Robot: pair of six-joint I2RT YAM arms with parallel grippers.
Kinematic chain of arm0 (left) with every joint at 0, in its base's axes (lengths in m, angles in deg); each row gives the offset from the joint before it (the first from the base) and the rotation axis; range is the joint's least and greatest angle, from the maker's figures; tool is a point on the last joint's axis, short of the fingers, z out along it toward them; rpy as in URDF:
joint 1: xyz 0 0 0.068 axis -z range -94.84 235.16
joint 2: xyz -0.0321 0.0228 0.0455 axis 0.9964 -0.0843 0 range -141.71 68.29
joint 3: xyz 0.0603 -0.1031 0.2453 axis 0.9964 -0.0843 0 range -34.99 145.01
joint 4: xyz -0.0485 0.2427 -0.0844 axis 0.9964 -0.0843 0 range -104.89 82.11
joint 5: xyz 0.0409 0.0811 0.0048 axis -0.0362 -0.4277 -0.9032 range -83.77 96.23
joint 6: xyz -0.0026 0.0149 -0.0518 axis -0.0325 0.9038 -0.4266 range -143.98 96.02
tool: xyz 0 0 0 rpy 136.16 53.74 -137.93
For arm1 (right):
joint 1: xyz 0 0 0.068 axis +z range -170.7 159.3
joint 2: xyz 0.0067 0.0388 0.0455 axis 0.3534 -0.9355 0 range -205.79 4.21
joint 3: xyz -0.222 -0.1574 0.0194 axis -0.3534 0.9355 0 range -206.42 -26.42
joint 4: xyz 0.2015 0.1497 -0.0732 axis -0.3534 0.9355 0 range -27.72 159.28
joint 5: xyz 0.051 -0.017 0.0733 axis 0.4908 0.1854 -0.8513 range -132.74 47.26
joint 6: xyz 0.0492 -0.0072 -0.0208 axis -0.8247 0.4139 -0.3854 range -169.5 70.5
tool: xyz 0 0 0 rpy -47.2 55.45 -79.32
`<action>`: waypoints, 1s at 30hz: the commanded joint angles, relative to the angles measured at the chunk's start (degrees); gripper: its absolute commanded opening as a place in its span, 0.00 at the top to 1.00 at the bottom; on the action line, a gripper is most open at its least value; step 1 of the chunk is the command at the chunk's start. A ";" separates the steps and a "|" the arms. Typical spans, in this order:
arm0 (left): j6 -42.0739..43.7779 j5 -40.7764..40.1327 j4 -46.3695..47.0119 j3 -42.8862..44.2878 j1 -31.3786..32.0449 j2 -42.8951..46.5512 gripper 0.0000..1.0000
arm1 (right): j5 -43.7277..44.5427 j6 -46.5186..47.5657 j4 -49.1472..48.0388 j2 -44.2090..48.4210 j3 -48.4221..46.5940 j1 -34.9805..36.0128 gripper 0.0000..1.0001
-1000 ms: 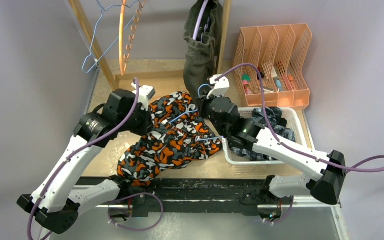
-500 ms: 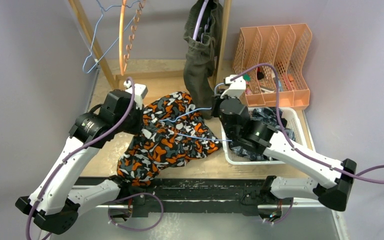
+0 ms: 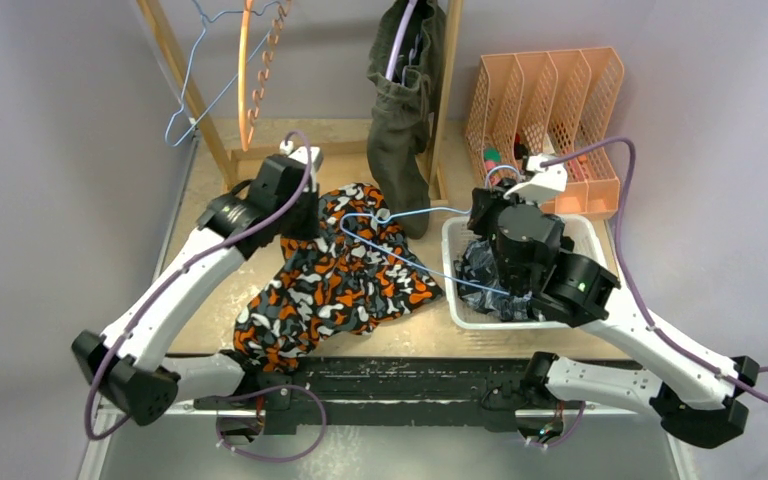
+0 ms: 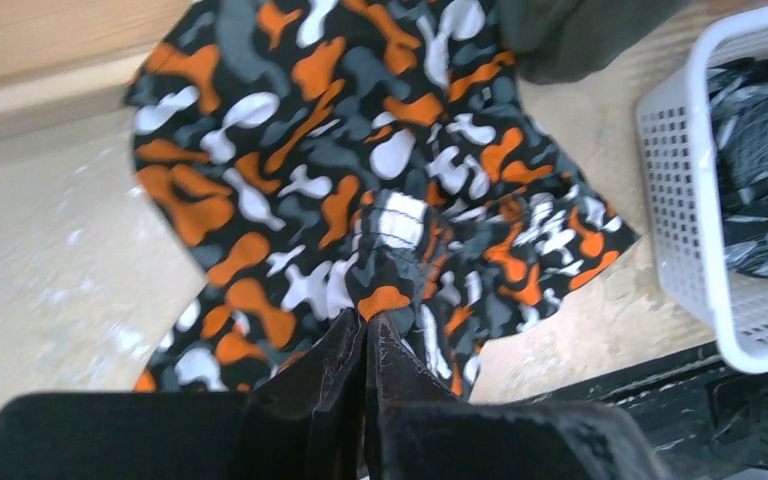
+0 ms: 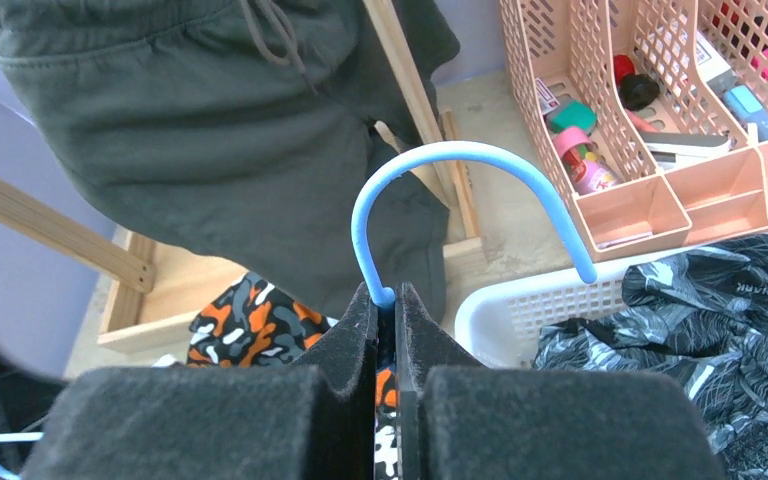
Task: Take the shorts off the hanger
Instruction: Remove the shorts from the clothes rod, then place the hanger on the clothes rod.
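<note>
Right wrist, olive shorts [image 5: 720,330]

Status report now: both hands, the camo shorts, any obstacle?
Left hand shut on camo shorts. Right hand shut on blue hanger. Olive shorts hang close by.

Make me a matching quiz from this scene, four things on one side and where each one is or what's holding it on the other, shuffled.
Things:
1. camo shorts
2. olive shorts
3. hanger
4. basket

Places or states:
A. hanging on the rack
B. pinched by the left gripper
C. holds dark printed fabric
D. hook clamped in the right gripper

Pairs: 1-B, 2-A, 3-D, 4-C
</note>
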 commanded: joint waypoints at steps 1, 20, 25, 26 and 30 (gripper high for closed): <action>-2.60 8.43 14.65 1.39 -0.09 -5.29 1.00 | 1.86 -3.84 1.45 1.06 0.26 0.22 1.00; -5.92 -5.25 5.44 2.40 -0.35 11.01 0.28 | -25.42 13.14 -18.19 11.70 14.84 0.20 1.00; -2.66 0.76 7.24 2.82 -0.35 18.07 0.25 | -28.38 14.38 -18.27 9.00 14.16 0.24 1.00; -1.32 5.88 7.07 2.77 -0.35 18.08 0.25 | -29.27 15.04 -18.25 8.35 13.89 0.25 1.00; 0.18 27.21 7.07 -0.43 -0.33 16.36 0.24 | -29.04 17.86 -18.85 5.66 11.16 0.21 1.00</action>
